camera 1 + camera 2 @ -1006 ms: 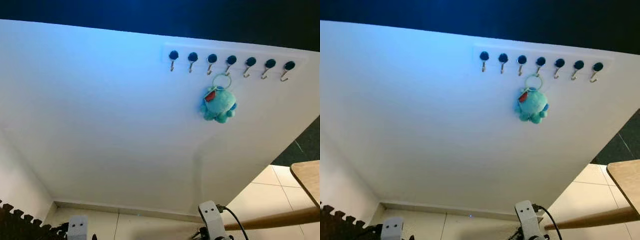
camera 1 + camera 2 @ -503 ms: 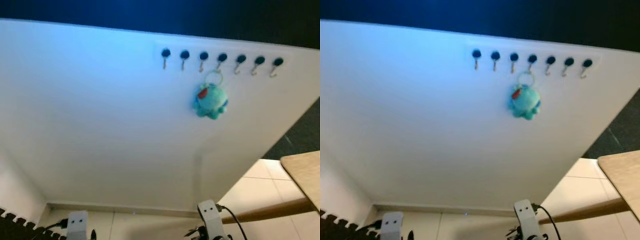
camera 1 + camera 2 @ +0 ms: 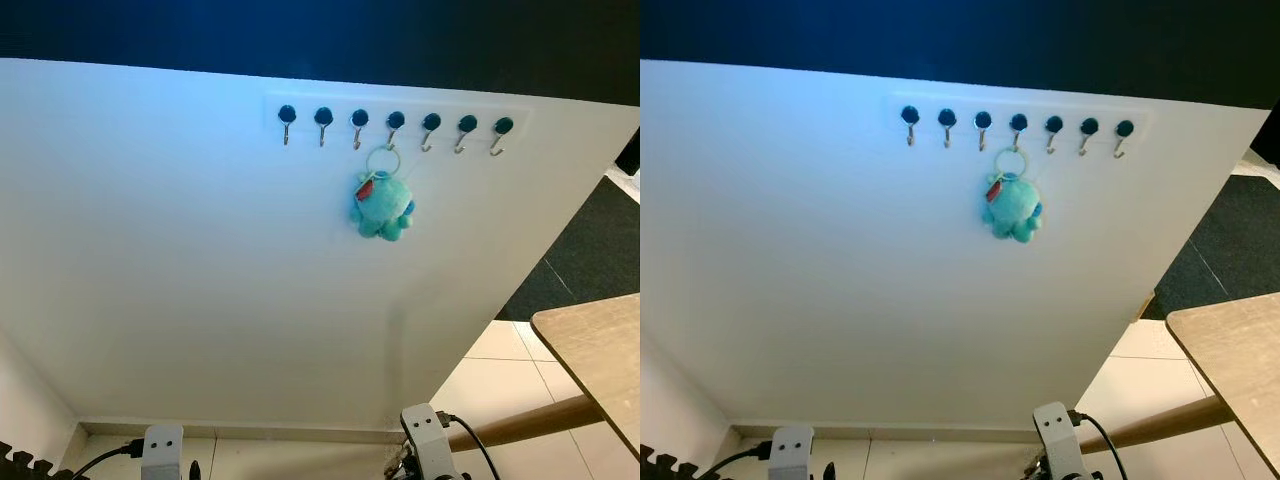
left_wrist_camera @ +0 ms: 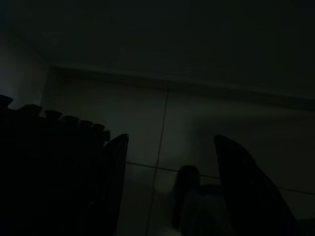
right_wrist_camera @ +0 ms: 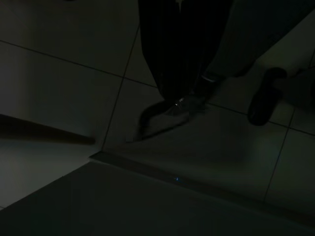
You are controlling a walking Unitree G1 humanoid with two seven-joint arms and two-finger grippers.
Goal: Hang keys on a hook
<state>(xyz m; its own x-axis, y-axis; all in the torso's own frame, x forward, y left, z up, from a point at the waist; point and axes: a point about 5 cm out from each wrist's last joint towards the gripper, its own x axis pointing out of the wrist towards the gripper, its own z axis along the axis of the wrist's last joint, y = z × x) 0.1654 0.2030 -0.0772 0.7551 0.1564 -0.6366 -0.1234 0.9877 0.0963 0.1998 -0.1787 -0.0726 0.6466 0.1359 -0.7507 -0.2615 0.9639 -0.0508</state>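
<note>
A row of several dark-capped metal hooks (image 3: 323, 118) runs along a white wall. A teal plush keychain (image 3: 380, 205) hangs by its ring (image 3: 382, 160) from one of the middle hooks. Both arms hang low by the floor, far below the hooks. In the dark right wrist view my right gripper (image 5: 179, 96) is shut on a small bunch of keys (image 5: 170, 112) that dangles over the tiles. My left gripper (image 4: 167, 162) stands open, its two fingers (image 4: 115, 182) apart with floor tiles behind them.
A wooden table top (image 3: 600, 350) and its slanted leg (image 3: 520, 425) stand at the right. A dark carpet (image 3: 590, 250) lies beyond the wall's right end. A black foam mat edge (image 3: 12, 465) lies at the lower left on the tiled floor (image 3: 500, 370).
The whole picture has shifted: the hooks and plush now sit further left, so the camera moved. Both arms stay low.
</note>
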